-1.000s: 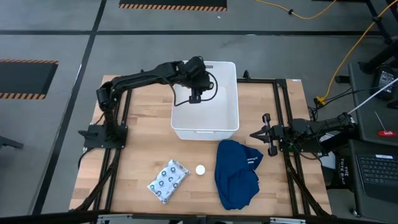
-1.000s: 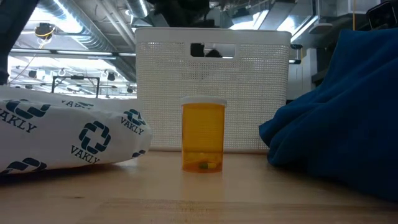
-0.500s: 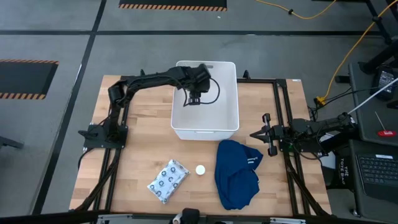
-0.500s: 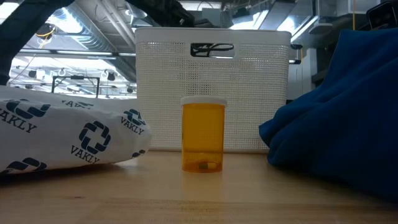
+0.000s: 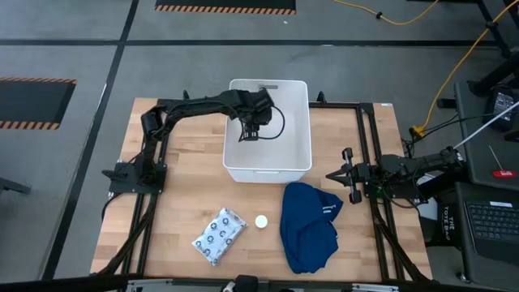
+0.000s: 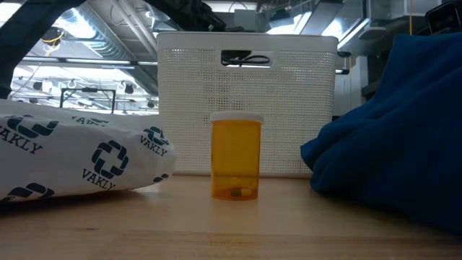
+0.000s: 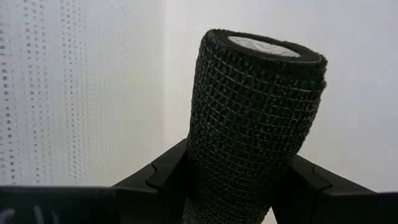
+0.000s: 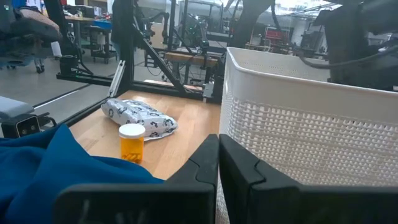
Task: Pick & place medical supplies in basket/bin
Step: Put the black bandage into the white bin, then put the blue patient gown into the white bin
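The left pincer (image 5: 252, 132) hangs inside the white tub (image 5: 298, 154), clamped on a black mesh-wrapped roll (image 7: 252, 118). The right pincer (image 5: 331, 175) waits shut by the bench's right edge. Packet (image 5: 219, 235), amber bottle (image 5: 261, 221) and blue garment (image 5: 308, 227) lie along the front edge

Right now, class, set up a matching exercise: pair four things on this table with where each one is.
Things:
1. black roll
2. amber bottle
3. blue garment
4. white packet

Places:
A. lying nearest the table's left front corner
B. standing between the packet and the garment
C. held by the left hand over the white tub
D. spread in front of the tub, near the shut right hand

Pairs: 1-C, 2-B, 3-D, 4-A
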`<action>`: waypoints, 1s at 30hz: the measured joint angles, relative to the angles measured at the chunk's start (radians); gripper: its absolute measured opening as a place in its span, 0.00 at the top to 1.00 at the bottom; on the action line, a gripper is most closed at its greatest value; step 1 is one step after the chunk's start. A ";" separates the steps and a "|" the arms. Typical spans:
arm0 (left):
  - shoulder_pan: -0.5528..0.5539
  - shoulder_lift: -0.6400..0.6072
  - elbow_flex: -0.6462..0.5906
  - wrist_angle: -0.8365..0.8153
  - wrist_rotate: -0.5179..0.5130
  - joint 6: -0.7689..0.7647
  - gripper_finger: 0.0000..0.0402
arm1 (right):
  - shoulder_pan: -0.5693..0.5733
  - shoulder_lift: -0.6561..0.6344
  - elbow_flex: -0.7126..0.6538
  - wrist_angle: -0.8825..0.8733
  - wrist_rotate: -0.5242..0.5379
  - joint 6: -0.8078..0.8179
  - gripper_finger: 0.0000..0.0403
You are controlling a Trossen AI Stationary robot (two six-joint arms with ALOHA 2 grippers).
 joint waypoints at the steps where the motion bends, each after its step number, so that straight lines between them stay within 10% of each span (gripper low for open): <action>1: -0.005 0.000 -0.002 0.001 -0.005 0.000 0.56 | 0.000 0.000 0.000 0.000 0.000 0.000 0.96; 30: -0.022 0.006 -0.004 0.007 -0.239 -0.007 0.41 | 0.000 0.000 0.000 0.000 0.000 0.007 0.96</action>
